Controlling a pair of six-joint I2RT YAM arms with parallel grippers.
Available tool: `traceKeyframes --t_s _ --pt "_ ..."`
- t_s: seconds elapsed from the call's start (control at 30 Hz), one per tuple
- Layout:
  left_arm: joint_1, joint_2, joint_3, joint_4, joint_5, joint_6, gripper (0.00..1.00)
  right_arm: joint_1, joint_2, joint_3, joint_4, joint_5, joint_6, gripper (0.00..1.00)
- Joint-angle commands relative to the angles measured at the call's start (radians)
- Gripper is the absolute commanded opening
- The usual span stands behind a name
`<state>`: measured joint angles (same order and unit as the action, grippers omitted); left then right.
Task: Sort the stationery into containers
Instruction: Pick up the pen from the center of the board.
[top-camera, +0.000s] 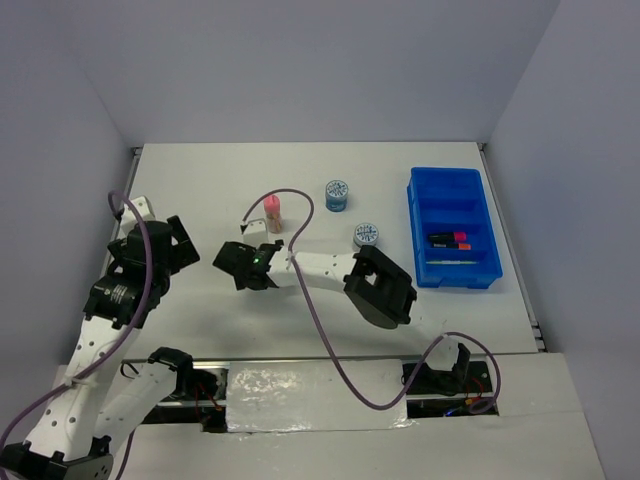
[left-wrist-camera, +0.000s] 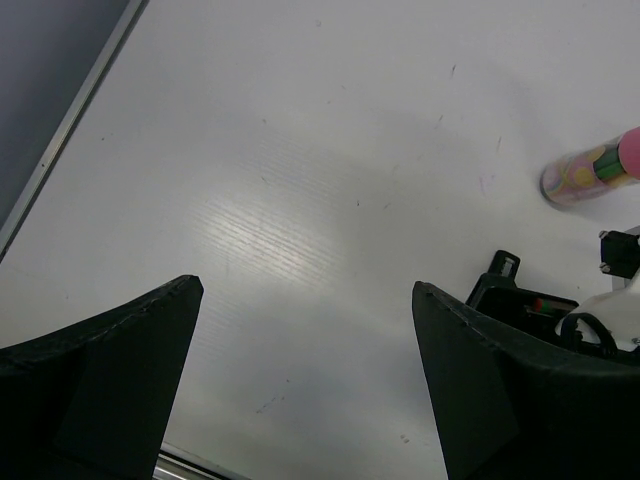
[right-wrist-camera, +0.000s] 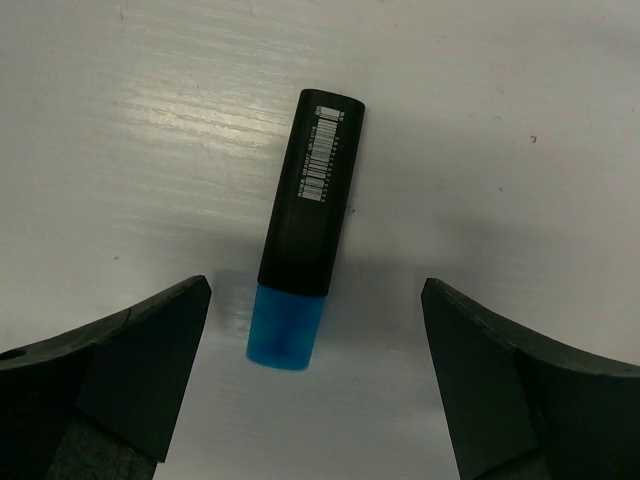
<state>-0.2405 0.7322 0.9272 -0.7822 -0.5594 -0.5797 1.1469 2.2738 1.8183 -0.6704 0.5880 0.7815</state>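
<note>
A black highlighter with a blue cap (right-wrist-camera: 305, 230) lies flat on the white table, its cap pointing toward my right gripper (right-wrist-camera: 315, 300). That gripper is open, with a jaw on either side of the cap, a little above it. In the top view the right gripper (top-camera: 236, 264) reaches left across the table and hides the highlighter. My left gripper (top-camera: 186, 250) is open and empty over bare table, also in its wrist view (left-wrist-camera: 305, 300). The blue tray (top-camera: 447, 174) stands far right with pink- and orange-capped highlighters (top-camera: 449, 240) and a pale pen (top-camera: 456, 260) inside.
A pink-topped tube (top-camera: 272, 213) stands just behind the right gripper and shows in the left wrist view (left-wrist-camera: 590, 175). Two blue-white rolls (top-camera: 337, 194) (top-camera: 366, 235) sit between the tube and the tray. A purple cable loops over the right arm.
</note>
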Motion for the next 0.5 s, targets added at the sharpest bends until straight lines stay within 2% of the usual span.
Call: traceKeyframes --t_s 0.0,0.1,0.2,0.23,0.3,0.37,0.4,0.47 --pt "0.006 -0.008 0.013 0.040 0.018 0.012 0.99 -0.010 -0.016 -0.005 0.041 -0.010 0.019 0.93" --pt "0.006 -0.007 0.015 0.040 0.019 0.015 0.99 -0.018 0.000 -0.023 0.089 -0.060 0.004 0.87" --pt "0.006 -0.011 0.012 0.043 0.023 0.015 0.99 -0.036 0.016 -0.034 0.107 -0.102 -0.008 0.74" --pt "0.006 -0.013 0.012 0.043 0.023 0.017 0.99 -0.044 0.019 -0.040 0.107 -0.111 -0.005 0.66" --pt "0.006 -0.013 0.012 0.043 0.023 0.017 0.99 -0.049 0.010 -0.062 0.123 -0.129 -0.011 0.62" --pt "0.006 -0.013 0.012 0.044 0.024 0.018 0.99 -0.056 -0.016 -0.111 0.158 -0.145 -0.019 0.52" --pt "0.006 -0.013 0.012 0.044 0.026 0.018 0.99 -0.059 -0.025 -0.137 0.161 -0.146 -0.019 0.44" --pt "0.006 -0.013 0.012 0.044 0.026 0.018 0.99 -0.064 -0.063 -0.168 0.184 -0.151 -0.033 0.36"
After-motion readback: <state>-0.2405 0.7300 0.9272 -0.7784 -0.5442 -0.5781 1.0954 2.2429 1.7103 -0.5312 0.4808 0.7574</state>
